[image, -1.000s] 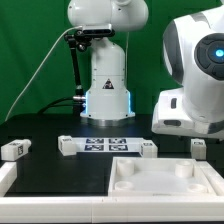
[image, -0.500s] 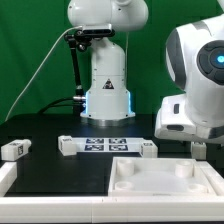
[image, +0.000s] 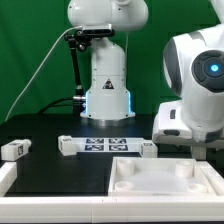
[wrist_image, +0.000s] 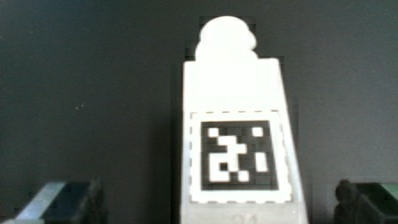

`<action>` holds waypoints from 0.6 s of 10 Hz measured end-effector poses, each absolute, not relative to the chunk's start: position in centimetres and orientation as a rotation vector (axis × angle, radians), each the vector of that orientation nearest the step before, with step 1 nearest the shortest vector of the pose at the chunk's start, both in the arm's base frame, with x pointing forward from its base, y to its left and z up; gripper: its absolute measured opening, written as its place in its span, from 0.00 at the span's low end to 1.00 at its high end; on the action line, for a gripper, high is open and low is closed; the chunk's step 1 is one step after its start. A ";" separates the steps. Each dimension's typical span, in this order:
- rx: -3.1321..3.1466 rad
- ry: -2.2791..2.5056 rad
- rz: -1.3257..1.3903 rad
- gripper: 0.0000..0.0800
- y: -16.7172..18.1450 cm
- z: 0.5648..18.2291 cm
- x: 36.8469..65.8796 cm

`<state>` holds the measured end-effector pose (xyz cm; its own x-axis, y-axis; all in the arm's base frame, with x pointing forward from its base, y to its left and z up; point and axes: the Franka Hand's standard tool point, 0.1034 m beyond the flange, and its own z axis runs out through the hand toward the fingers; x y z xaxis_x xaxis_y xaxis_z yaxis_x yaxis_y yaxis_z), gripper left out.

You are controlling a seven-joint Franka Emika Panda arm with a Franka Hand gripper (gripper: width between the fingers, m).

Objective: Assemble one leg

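Here's the wrist view looking down at a slant on the leg (wrist_image: 235, 100). It lies flat on the dark table (wrist_image: 89, 90), tag (wrist_image: 237, 150) facing up, rounded peg end pointing away from the camera. The gripper (wrist_image: 210, 203) is lined up along the leg's length, which reads as a set-up for a grasp across its narrow width. The jaws are wide open, one of the fingertips (wrist_image: 50, 200) on either side, dark table showing in both gaps. There is no contact yet and nothing is held. How high it hangs above the leg, I can't tell from here. In the exterior view the arm (image: 200, 80) fills that view's right side and the gripper shows low down there, at this leg. The panel (image: 150, 172) waits in the foreground and the marker board (image: 105, 145) sits beyond it. I'd judge this the approach to the pick: the jaws must close squarely, or the leg could twist on the table.
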<state>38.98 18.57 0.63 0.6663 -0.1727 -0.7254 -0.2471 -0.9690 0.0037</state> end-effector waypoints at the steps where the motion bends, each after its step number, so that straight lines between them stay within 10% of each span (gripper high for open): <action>1: -2.781 0.352 1.196 0.78 18.6 0.6 39.0; 2: -2.780 0.353 1.197 0.78 18.6 0.6 39.0; 4: -2.780 0.353 1.197 0.36 18.5 0.6 38.9; 6: -2.780 0.353 1.197 0.36 18.5 0.6 38.9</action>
